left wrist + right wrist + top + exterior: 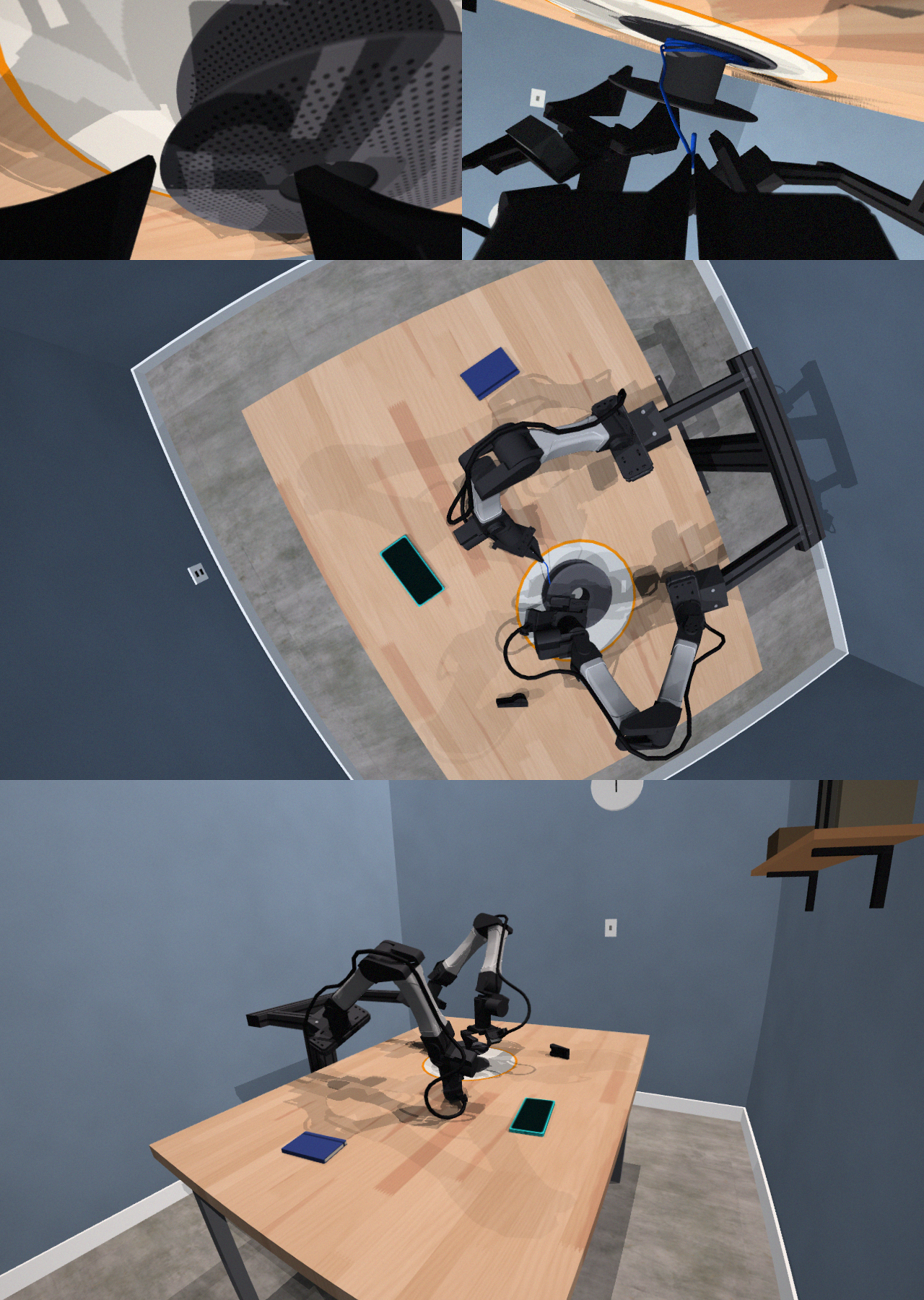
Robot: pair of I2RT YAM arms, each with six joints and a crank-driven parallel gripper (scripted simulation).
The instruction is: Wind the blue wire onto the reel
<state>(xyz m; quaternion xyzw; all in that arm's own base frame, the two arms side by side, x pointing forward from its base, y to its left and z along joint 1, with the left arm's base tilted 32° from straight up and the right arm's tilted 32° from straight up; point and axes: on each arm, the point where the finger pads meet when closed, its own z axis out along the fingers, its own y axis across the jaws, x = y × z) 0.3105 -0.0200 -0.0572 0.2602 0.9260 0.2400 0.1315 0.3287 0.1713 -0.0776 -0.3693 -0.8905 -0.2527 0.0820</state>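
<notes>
Blue-grey walls (193, 877) enclose a pale wooden table (336, 414) (349, 1225), where the dark reel (597, 583) (481, 1064) (361, 90) (693, 79) stands on its lower flange, axis upright, within the orange-edged painted ring (581, 539) (516, 1062) (54, 137) (833, 77). Several turns of blue wire (548, 571) (676, 123) wrap the core close to that lower flange; from them a loose strand runs past the upper flange to the right gripper (541, 560) (693, 156), whose fingers are clamped on it, a short end poking beyond the tips. The left gripper (568, 602) (478, 1041) (224, 159) (652, 73) has its jaws spread wide with nothing between them, close by the upper flange; whether either finger touches it, I cannot tell. Outside the ring, well apart from the reel, lie a teal-edged phone-like slab (412, 570) (533, 1116), a small black object (512, 700) (559, 1051) and, beyond the right arm, a blue notebook (489, 373) (314, 1146). Up on the walls are a round clock (616, 789) and an orange-brown shelf (839, 838).
</notes>
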